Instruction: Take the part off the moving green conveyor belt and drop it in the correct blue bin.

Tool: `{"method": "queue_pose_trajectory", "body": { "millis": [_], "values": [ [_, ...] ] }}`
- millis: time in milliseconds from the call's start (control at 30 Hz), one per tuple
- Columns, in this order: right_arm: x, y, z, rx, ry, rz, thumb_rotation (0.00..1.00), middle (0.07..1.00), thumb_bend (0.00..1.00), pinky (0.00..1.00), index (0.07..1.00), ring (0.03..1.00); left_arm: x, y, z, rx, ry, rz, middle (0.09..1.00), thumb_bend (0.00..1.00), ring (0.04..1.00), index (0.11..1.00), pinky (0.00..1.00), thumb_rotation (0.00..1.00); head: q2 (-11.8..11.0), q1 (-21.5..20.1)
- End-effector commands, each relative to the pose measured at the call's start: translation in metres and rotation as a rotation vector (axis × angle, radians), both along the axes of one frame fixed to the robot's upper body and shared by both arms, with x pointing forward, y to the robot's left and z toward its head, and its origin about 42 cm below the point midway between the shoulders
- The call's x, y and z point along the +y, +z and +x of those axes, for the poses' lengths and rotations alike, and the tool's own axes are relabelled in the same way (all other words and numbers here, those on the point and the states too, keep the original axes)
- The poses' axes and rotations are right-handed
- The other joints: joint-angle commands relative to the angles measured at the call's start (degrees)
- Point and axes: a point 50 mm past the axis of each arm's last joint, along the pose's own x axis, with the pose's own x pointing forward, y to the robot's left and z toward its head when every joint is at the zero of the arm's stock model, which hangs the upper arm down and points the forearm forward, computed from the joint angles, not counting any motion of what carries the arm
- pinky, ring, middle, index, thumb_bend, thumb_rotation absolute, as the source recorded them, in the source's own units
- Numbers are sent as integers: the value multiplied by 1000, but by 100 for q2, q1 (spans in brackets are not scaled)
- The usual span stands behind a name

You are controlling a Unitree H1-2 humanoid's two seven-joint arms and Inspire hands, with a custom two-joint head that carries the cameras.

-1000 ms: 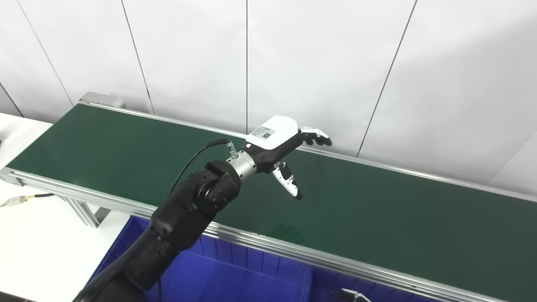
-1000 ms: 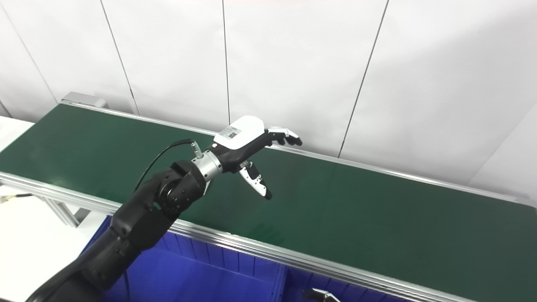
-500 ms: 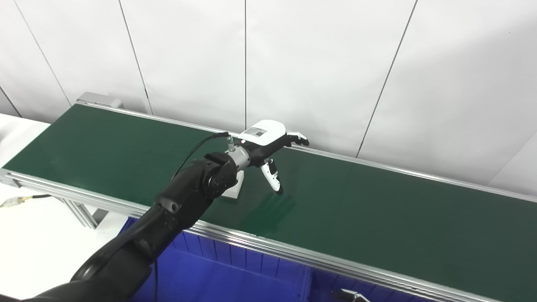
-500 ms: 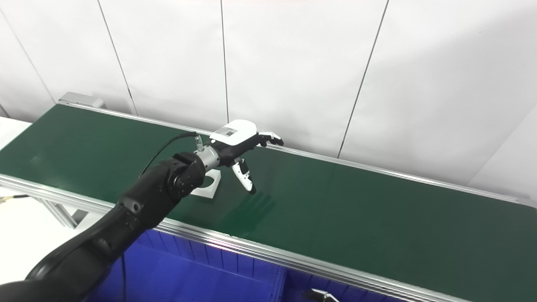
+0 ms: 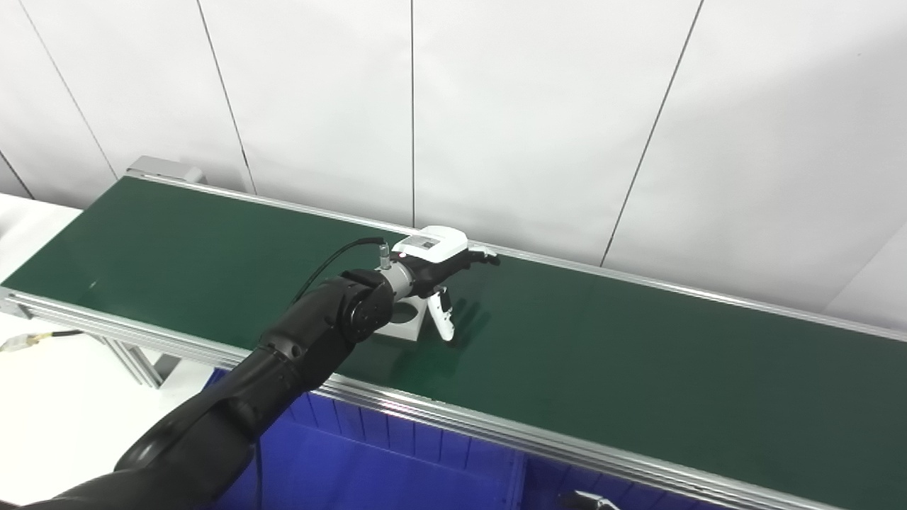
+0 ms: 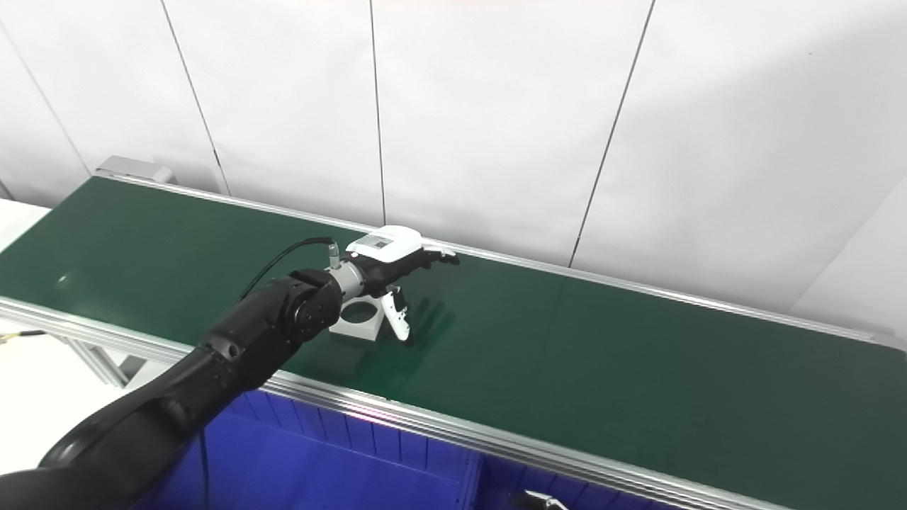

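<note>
1. The left hand (image 5: 436,258) reaches out over the green belt (image 5: 638,354), low above its surface, with the arm coming in from the bottom left.
2. Its fingers (image 5: 485,256) stretch toward the far rail and its thumb (image 5: 443,322) points down toward the belt; they are spread apart and hold nothing.
3. The part (image 6: 360,319), a white block with a round hole in its top, lies flat on the belt.
4. It sits just under the wrist and palm, on the left of the thumb, partly hidden by the forearm in the left eye view.
5. The thumb is just beside the right edge of the part; whether they touch cannot be told.
6. A black cable (image 5: 333,262) arcs from the wrist back along the arm.
7. A blue bin (image 5: 397,467) stands below the near rail (image 5: 496,432) of the belt, at the bottom of the view.
8. Only a small grey bit of the right hand (image 5: 588,500) shows at the bottom edge, near the bin; whether it is spread or closed cannot be told.
9. A white table (image 5: 49,397) lies at the left under the belt's end, with a wire (image 5: 35,338) on it.
10. White wall panels (image 5: 531,120) rise behind the belt.
</note>
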Motion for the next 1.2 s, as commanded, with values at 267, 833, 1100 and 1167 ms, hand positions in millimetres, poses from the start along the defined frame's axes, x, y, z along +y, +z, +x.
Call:
{"method": "queue_pose_trajectory", "body": {
  "millis": [267, 833, 1100, 1167],
  "values": [
    [6, 14, 4, -91, 9, 34, 155, 740, 1000, 557, 687, 659, 0, 17, 8, -22, -27, 32, 907, 1000, 841, 874, 693, 153, 25, -55],
    [8, 15, 3, -101, 6, 30, 163, 739, 1000, 559, 685, 656, 4, 12, 7, 34, -19, 171, 902, 1000, 854, 858, 696, 144, 75, -118],
    [8, 17, 1, -103, 7, 35, 169, 741, 1000, 561, 687, 659, 6, 2, 9, 1, 31, 263, 791, 943, 696, 770, 531, 10, 115, -114],
    [8, 17, 1, -104, 8, 37, 170, 742, 1000, 563, 688, 660, 7, 0, 9, -25, 38, 306, 757, 912, 642, 748, 482, 4, 132, -129]
  ]
}}
